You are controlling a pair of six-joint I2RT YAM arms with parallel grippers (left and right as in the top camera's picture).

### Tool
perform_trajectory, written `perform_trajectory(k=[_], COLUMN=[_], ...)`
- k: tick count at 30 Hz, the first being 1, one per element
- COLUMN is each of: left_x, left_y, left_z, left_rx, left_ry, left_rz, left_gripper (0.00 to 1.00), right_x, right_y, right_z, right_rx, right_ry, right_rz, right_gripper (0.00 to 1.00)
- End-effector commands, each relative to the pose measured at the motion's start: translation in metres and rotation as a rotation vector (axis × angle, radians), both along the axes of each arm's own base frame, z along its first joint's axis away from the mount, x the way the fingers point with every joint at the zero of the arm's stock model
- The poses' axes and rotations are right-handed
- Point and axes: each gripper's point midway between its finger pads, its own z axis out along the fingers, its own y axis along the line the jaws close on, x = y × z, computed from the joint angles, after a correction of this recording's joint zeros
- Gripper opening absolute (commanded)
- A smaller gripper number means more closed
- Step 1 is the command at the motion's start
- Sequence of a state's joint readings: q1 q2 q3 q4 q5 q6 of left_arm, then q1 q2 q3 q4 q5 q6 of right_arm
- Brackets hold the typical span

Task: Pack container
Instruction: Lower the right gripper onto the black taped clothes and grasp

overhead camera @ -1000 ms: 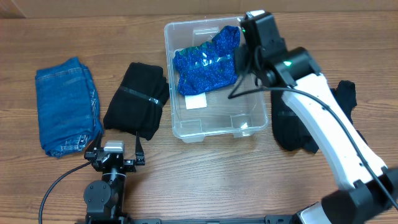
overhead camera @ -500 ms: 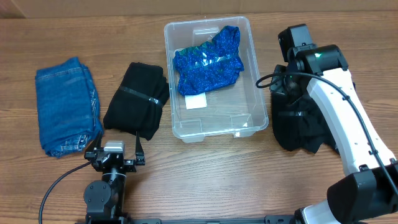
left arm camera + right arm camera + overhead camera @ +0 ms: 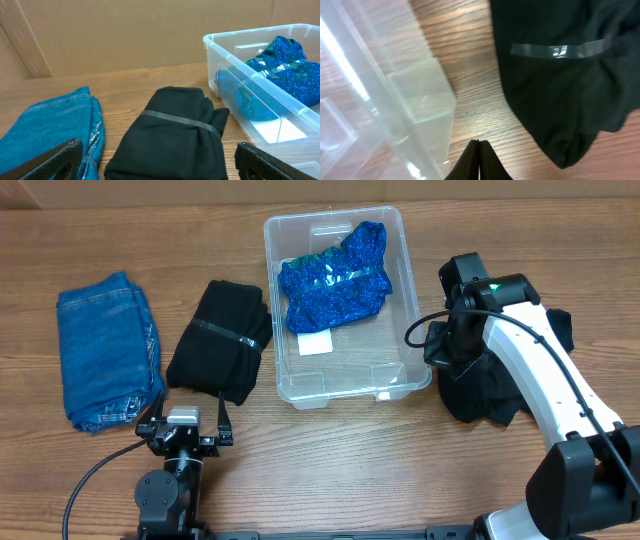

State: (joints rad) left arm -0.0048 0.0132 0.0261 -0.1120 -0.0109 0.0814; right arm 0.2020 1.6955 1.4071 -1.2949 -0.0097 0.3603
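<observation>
The clear container (image 3: 272, 300) stands at the table's middle with a sparkly blue garment (image 3: 335, 280) in its far half and a white label (image 3: 315, 345) on its bottom. My right gripper (image 3: 441, 346) is shut and empty, low over the wood between the container's right wall (image 3: 420, 95) and a taped black garment (image 3: 560, 75). The right wrist view shows its closed tips (image 3: 479, 150). My left gripper (image 3: 185, 426) rests open at the front left. Its fingers (image 3: 50, 160) are just in front of a folded black garment (image 3: 170, 135).
Folded blue jeans (image 3: 105, 350) lie at the far left, and they show in the left wrist view (image 3: 50, 125). A taped black folded garment (image 3: 220, 340) lies between the jeans and the container. The right black garment (image 3: 480, 385) spreads beside the container.
My right arm has swung from over the container's right rear rim out to the right, then forward and down beside the black garment. The blue garment stays in the container. The left arm is still.
</observation>
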Motion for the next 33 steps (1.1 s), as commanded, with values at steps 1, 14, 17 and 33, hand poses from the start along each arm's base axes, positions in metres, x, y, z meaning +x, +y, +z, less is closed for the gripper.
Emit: perform_trajectory(k=[1, 14, 17, 33], left_x=[0.0, 0.0, 0.0, 0.0], left_y=[0.0, 0.0, 0.0, 0.0], left_z=[0.0, 0.0, 0.0, 0.0], left_rx=[0.008, 0.008, 0.008, 0.008], left_ry=[-0.005, -0.005, -0.005, -0.005], left_rz=[-0.003, -0.003, -0.003, -0.003], left_gripper=[1.0, 1.0, 1.0, 1.0], right_x=[-0.005, -0.02, -0.016, 0.006], right_y=[0.01, 0.023, 0.005, -0.102], right_z=[0.0, 0.002, 0.0, 0.024], right_rx=[0.059, 0.145, 0.042, -0.096], right_ry=[0.022, 0.077, 0.064, -0.039], right_rz=[0.063, 0.135, 0.129, -0.165], right_gripper=[0.04, 0.04, 0.04, 1.0])
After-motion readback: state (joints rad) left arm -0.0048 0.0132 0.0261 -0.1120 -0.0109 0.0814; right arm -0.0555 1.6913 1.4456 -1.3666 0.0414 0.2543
